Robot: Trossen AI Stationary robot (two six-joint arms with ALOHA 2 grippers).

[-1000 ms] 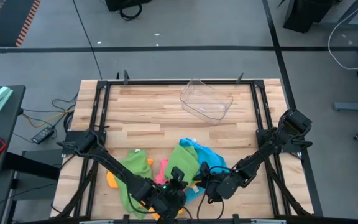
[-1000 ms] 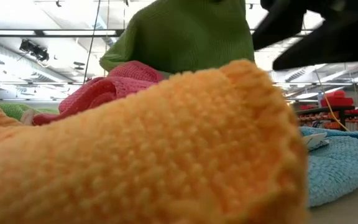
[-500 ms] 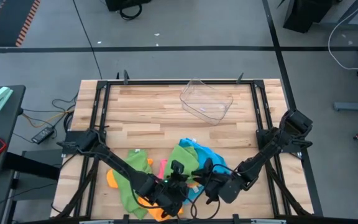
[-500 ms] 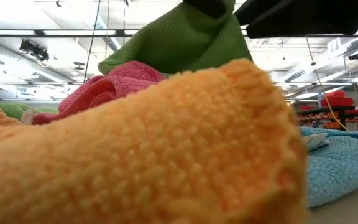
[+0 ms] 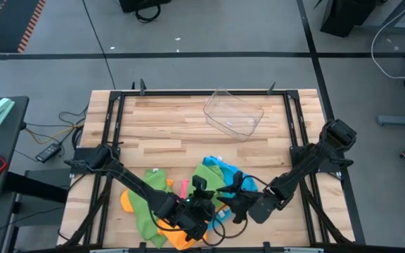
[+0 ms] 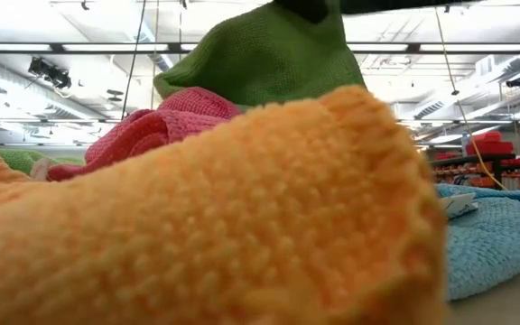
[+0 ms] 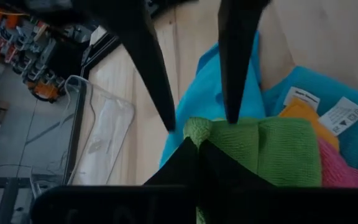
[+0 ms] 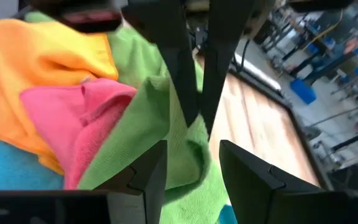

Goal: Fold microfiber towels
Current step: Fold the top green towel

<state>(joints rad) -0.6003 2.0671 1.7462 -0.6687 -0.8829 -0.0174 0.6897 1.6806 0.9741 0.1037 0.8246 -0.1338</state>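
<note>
Since a second ago the right claw [image 5: 225, 199] has risen beside the left claw [image 5: 204, 207] over the towel pile at the table's [image 5: 174, 126] near edge. The left claw is clamped shut on a green towel [image 7: 272, 146], lifted above the heap; the right claw's fingers stand apart around its fold, so the towel looks about to be spread. I count two green, one orange [image 6: 242, 217], one pink [image 8: 73, 118], one blue [image 7: 197, 93]; one tray [image 5: 233, 114] far off.

Left gripper [image 5: 204, 208] clamped; right gripper [image 5: 225, 199] parted.
</note>
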